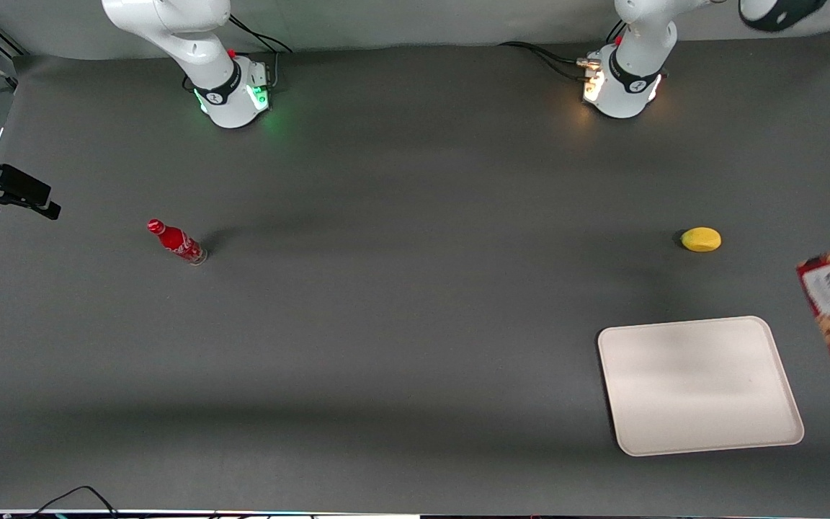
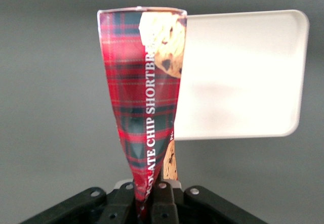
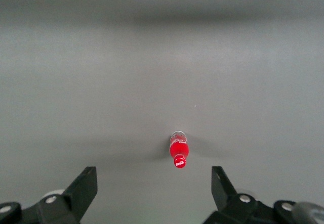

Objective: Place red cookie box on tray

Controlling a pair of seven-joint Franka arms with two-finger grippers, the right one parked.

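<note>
The red cookie box (image 2: 144, 97) has a dark-red and green tartan pattern, white letters, brown chocolate-chip cookie pictures and a white label patch. The black tool (image 2: 149, 204) is closed on one end of it. At 9 o'clock from it in the front view lies the plain cream-white tray (image 1: 699, 386). The bench (image 1: 400, 324) is dark grey. The lemon (image 1: 701, 239) is yellow and the soda bottle (image 1: 177, 241) is red.
</note>
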